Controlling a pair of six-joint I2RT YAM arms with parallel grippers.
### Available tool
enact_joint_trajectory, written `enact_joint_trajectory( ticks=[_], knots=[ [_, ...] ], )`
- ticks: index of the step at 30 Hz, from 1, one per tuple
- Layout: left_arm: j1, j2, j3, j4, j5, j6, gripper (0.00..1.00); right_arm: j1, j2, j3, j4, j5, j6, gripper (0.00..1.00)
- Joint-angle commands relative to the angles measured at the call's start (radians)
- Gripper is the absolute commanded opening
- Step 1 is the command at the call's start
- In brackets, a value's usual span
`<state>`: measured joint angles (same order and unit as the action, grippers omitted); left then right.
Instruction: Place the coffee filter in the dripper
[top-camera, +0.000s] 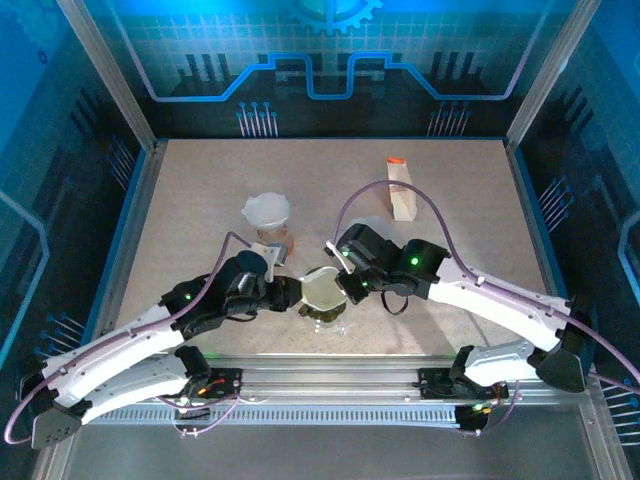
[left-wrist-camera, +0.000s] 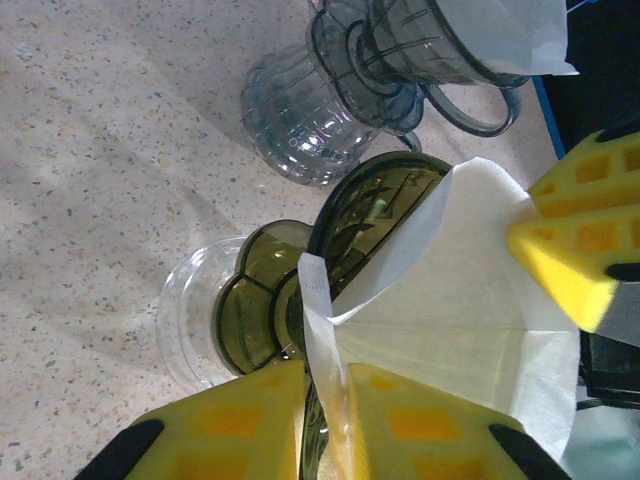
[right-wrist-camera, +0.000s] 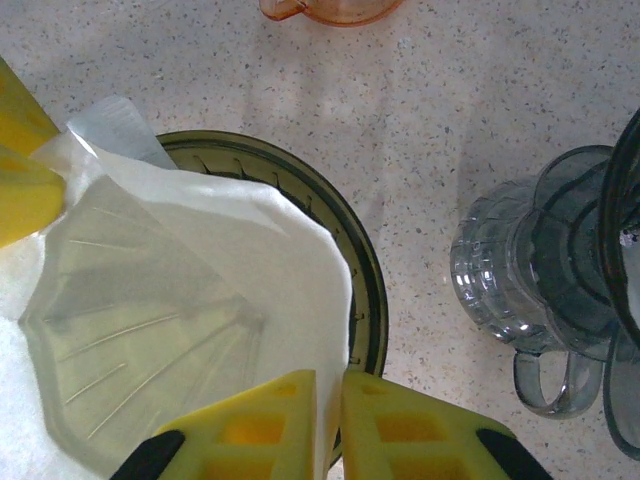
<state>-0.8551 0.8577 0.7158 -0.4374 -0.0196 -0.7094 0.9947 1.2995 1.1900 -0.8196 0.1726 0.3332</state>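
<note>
From above, both arms reach in to the dripper (top-camera: 322, 300), which stands on the bench (top-camera: 200, 180) near the front edge, in the middle. The left tool (top-camera: 287, 293) comes at it from the left and the right tool (top-camera: 350, 284) from the right. The filter (top-camera: 322, 286) shows pale in the dripper's mouth between them. Farther back and a little left stands a second dripper (top-camera: 268, 212), already papered and well apart.

Left wrist now: the yellow fingers (left-wrist-camera: 230, 425) are closed on the filter's (left-wrist-camera: 470, 320) rim, with its seam pinched right between them. The paper is spread open as a cone, its point down inside the green dripper (left-wrist-camera: 375, 205), which sits on a clear jug (left-wrist-camera: 190, 310). Across the cone, the right tool's pads (left-wrist-camera: 575, 245) bite the opposite rim.

Right wrist: its fingers (right-wrist-camera: 410, 425) are closed too, clamping the filter's (right-wrist-camera: 200, 290) edge just inside the dripper's rim (right-wrist-camera: 365, 290). The ribs show through the paper, so it lies close to the wall there. A corner flap pokes over the rim beside the left tool's fingers.

By my reading this is the seating step, nearly done. The next move calls for easing the rim down evenly. Both tools should then open and lift straight away without dragging the paper back out.
</note>
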Motion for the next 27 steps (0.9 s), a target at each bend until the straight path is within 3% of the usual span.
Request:
enact_joint_trajectory(
  ticks=[1, 3, 8, 11, 21, 27],
  knots=[
    [0.011, -0.007, -0.024, 0.011, 0.023, -0.019, 0.23, 0.007, 0.010, -0.013, 0.014, 0.010, 0.010, 0.18],
    [0.013, -0.010, -0.026, 0.011, 0.023, -0.019, 0.26, 0.008, 0.005, -0.002, 0.004, 0.029, 0.004, 0.23],
    [0.013, -0.010, -0.026, 0.008, 0.024, -0.018, 0.27, 0.010, -0.030, 0.037, -0.020, 0.080, 0.000, 0.53],
    [0.014, -0.010, -0.026, 0.008, 0.024, -0.020, 0.27, 0.008, -0.034, 0.054, -0.021, 0.087, -0.003, 0.59],
    [0.018, -0.008, -0.029, 0.009, 0.027, -0.027, 0.32, 0.039, 0.008, 0.064, -0.023, 0.077, -0.009, 0.51],
    [0.027, -0.016, -0.024, 0.000, 0.034, -0.026, 0.34, 0.102, -0.021, 0.016, 0.034, 0.065, -0.012, 0.36]
  ],
)
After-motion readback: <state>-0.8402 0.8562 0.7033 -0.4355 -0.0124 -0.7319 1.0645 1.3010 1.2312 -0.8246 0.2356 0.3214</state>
